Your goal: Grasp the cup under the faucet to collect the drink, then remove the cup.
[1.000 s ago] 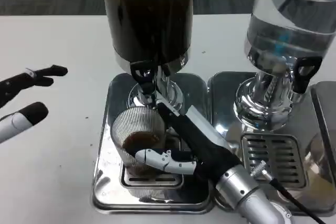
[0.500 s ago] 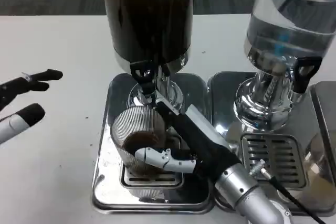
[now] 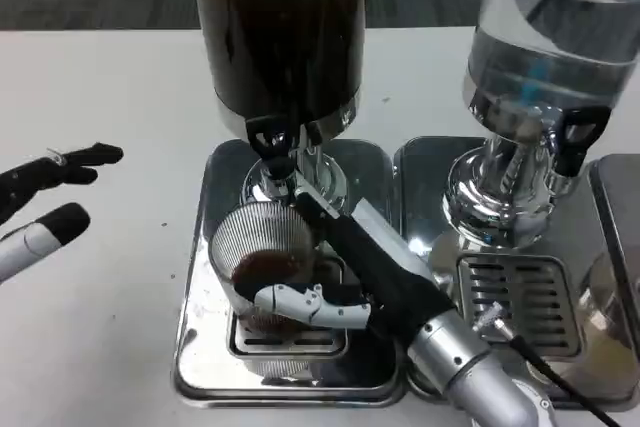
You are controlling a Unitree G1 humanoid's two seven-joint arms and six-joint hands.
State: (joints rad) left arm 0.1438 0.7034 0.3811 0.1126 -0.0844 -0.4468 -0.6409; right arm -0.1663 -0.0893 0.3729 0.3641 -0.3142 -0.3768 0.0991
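Cup (image 3: 262,257), ribbed and clear, sits on the drip tray (image 3: 200,347) just below the black faucet (image 3: 271,137) of the dark drink dispenser (image 3: 282,27), with a pool of brown drink in its bottom. My right hand (image 3: 345,282) grips it: a white finger curls round the near side of the cup and the dark fingers (image 3: 315,212) reach along its far right side, close under the faucet. My right forearm runs from the lower right corner across the tray's edge. My left hand (image 3: 45,202) hovers over the white counter (image 3: 100,77) at the left edge, well apart from the tray, its fingers spread and holding nothing. To the right stands a second dispenser (image 3: 545,37) filled with clear liquid, with its own black faucet (image 3: 578,132) above a slotted grille (image 3: 520,302) on a second tray (image 3: 420,162) just beside the first.
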